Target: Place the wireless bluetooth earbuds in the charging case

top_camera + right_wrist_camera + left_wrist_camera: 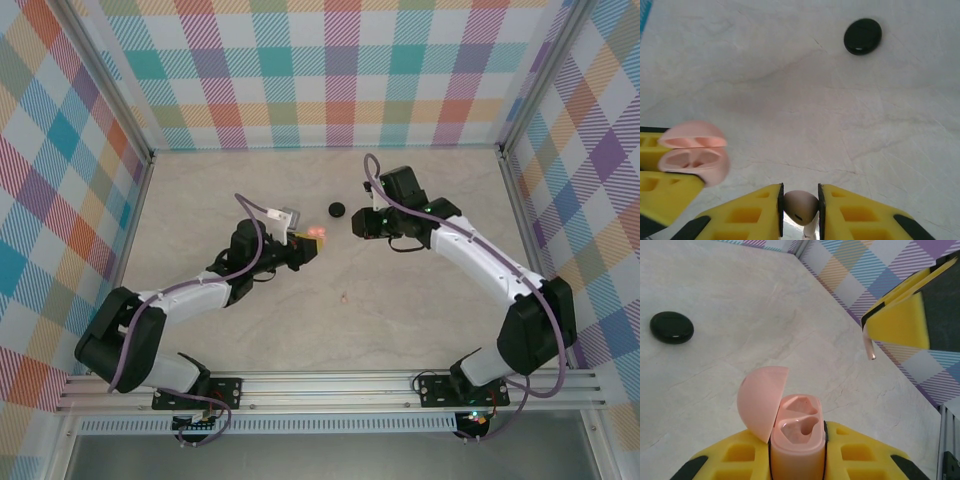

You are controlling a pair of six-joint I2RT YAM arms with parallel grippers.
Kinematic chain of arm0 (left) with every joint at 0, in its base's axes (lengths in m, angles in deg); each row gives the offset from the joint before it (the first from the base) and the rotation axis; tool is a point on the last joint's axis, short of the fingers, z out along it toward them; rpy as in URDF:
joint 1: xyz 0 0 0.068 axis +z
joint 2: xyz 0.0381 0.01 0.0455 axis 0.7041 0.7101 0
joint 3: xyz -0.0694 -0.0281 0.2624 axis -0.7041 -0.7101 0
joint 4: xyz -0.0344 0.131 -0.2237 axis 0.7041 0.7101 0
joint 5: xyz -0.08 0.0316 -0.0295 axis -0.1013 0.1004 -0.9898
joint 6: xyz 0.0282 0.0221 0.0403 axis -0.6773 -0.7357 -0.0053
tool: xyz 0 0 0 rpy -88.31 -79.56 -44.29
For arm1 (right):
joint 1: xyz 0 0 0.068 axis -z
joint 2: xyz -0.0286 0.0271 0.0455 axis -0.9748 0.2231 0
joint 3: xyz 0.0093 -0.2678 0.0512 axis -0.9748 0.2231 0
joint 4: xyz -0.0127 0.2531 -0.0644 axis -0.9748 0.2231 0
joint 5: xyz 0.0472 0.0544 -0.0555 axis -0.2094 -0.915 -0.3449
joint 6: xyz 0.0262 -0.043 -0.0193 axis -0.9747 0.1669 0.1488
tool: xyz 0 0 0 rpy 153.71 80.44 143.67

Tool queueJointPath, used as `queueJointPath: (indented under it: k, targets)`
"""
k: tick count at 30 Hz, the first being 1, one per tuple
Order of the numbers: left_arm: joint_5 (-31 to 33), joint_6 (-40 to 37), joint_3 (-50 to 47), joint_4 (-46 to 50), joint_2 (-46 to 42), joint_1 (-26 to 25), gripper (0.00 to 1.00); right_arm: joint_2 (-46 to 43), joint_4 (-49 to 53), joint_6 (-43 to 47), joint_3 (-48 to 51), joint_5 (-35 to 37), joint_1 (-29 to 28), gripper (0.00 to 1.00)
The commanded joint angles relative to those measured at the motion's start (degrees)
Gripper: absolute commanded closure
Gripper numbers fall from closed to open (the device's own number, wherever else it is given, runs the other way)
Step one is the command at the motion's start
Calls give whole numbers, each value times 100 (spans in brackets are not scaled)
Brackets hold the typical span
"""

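Pink and glossy, the charging case (795, 445) is standing upright between the yellow fingers (860, 455) of the left gripper (797, 437), which is clamping it by its two sides. Its rounded lid (760, 401) is hanging open, tilted off to one side of the body. Two moulded wells are showing in the top, but I cannot tell whether either is holding a bud.

The right gripper (800, 200) is pinching a pale pink earbud (801, 206) between its yellow pads (855, 210); the bud's rounded head is sitting in the gap, with the stem trailing out past the fingertips. In the left wrist view that thin stem is poking out of the right gripper's fingers, up and off to the side of the case; it is not touching the case, and bare table is showing between them.

From the top camera the two grippers are facing each other across the case, the right one near it but apart. A round black puck (337, 209) is lying flat on the marble-patterned table (420, 320) beyond the case, apart from it and from both grippers. A tiny pinkish speck (343, 297) is lying on the near side of the case, toward the arm bases; it is too small to tell what it is.
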Motion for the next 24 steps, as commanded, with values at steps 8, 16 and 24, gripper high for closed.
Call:
queueJointPath:
  k: [8, 16, 24]
  targets:
    - [-720, -14, -200, -1832, 401, -132, 88, -456, -647, -106, 29, -731, -94, 73]
    - [-852, 121, -24, -2026, 571, -224, 88, -532, -894, -208, -32, -948, -217, 73]
    - [-878, 274, 54, -2228, 520, -303, 89, -512, -1189, -330, -23, -1114, -304, 72]
